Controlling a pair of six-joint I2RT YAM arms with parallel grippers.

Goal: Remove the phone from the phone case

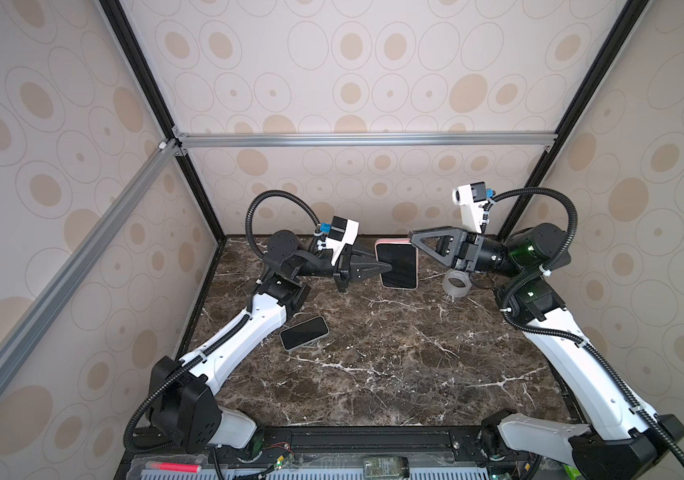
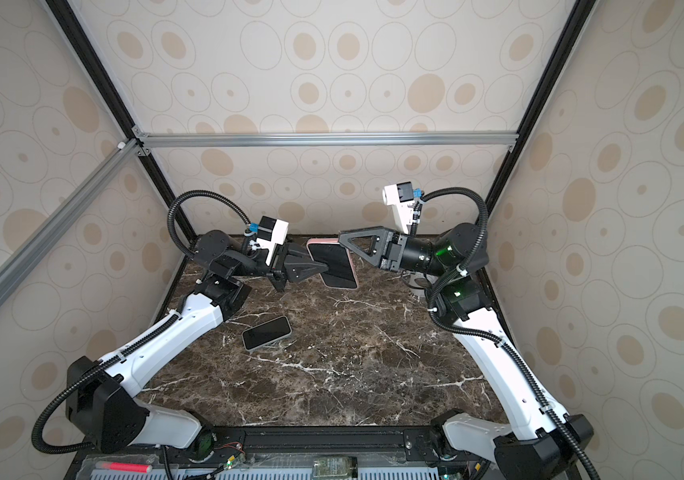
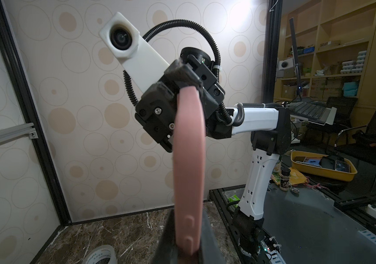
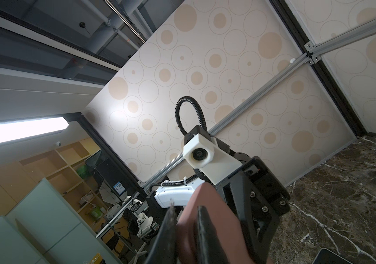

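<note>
Nearest the front edge, a spare handset [image 1: 304,333] lies flat on the marble table [image 1: 415,374], screen up, well apart from the work. Farther back a tape roll [image 1: 456,286] sits under the right wrist.

Beyond that, lifted clear of the table, the phone [image 1: 400,266] appears fully seated in its pink phone case [image 1: 392,241]. Its dark screen faces the front and its long axis stands roughly upright.

The left gripper [image 1: 386,268] comes in from the left, clamped across the long side about midway; the left wrist view shows the case edge between its fingers. The right gripper [image 1: 413,241] reaches from the right, pinched on the case's upper right corner. Peeling probably starts there, drawn away from the left grip.
</note>
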